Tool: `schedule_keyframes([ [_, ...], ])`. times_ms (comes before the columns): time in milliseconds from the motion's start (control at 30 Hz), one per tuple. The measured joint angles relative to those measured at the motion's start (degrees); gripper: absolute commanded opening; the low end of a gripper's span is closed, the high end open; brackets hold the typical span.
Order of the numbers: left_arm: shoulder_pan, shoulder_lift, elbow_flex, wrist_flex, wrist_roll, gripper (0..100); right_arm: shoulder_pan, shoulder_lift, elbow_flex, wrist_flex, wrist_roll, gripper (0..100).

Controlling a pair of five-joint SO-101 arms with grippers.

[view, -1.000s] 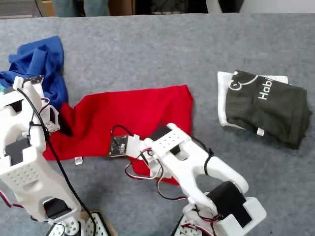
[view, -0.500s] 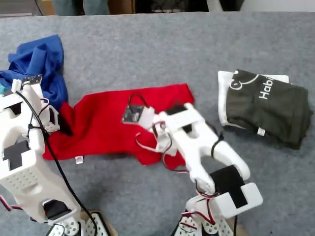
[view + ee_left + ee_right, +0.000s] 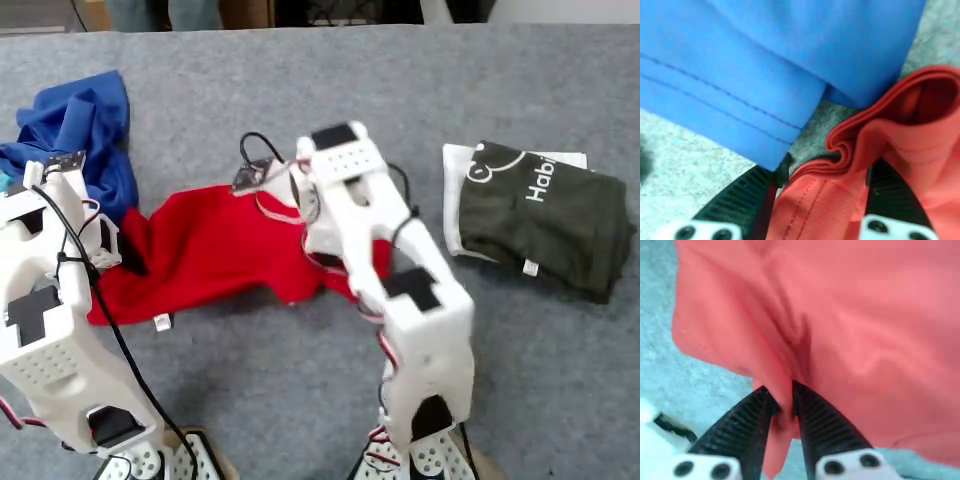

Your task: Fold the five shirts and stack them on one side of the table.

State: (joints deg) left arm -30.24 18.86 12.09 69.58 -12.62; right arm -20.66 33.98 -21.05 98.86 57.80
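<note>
A red shirt (image 3: pixel 210 250) lies spread across the middle of the grey table (image 3: pixel 300 90). My right gripper (image 3: pixel 305 215) hangs over its right part, shut on a raised pinch of the red shirt (image 3: pixel 850 315), with the cloth squeezed between the black fingers (image 3: pixel 747 417). My left gripper (image 3: pixel 125 262) sits at the shirt's left end, open around a bunched fold of red shirt (image 3: pixel 890 130). A crumpled blue shirt (image 3: pixel 75 130) lies at the far left, its hem (image 3: pixel 765 65) just past the left gripper (image 3: pixel 830 167).
At the right edge lies a folded dark green shirt (image 3: pixel 540 220) on top of a folded white one (image 3: pixel 455 195). Bare grey table runs along the far side and across the front between the arms.
My right arm has swung from the near side toward the far side, carrying the red shirt's near hem with it, so the shirt is narrower. The left arm has stayed put.
</note>
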Motion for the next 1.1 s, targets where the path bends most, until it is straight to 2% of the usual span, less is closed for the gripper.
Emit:
schedule_keyframes([
  [200, 0.0, 0.0, 0.0, 0.0, 0.0, 26, 0.4, 14.5, -21.2, 1.5, 5.3, 2.8],
  [267, 0.0, 0.0, 0.0, 0.0, 0.0, 26, 0.4, 15.6, -23.7, 1.8, 5.9, 10.9],
  [400, 0.0, 0.0, 0.0, 0.0, 0.0, 26, 0.8, 15.6, -27.3, 1.8, 5.2, 35.2],
  [500, 0.1, 0.0, 0.0, 0.0, 0.0, 26, 1.3, 15.6, -30.9, 1.8, 2.5, 42.1],
  [567, 0.1, 0.0, 0.0, 0.0, 0.0, 26, 1.1, 15.6, -33.8, 1.8, -1.1, 40.7],
  [633, 0.1, 0.0, 0.0, 0.0, 0.0, 26, 1.1, 15.6, -37.4, 1.8, -6.1, 34.9],
  [667, 0.1, 0.0, 0.0, 0.0, 0.0, 26, 1.3, 15.6, -38.9, 1.8, -8.6, 28.4],
  [767, 0.1, 0.0, 0.0, 0.0, 0.0, 26, 2.0, 14.9, -39.2, 1.8, -14.2, 0.0],
  [833, 0.1, 0.0, 0.0, 0.0, 0.0, 26, 2.1, 11.8, -34.9, 1.8, -16.0, 8.5],
  [967, 0.1, 0.0, 0.0, 0.0, 0.0, 26, 2.1, 1.6, -20.6, 1.8, -17.8, 1.1],
  [1100, 0.1, 0.0, 0.0, 0.0, 0.0, 26, 1.5, -9.1, -2.5, 1.8, -17.6, 1.4],
])
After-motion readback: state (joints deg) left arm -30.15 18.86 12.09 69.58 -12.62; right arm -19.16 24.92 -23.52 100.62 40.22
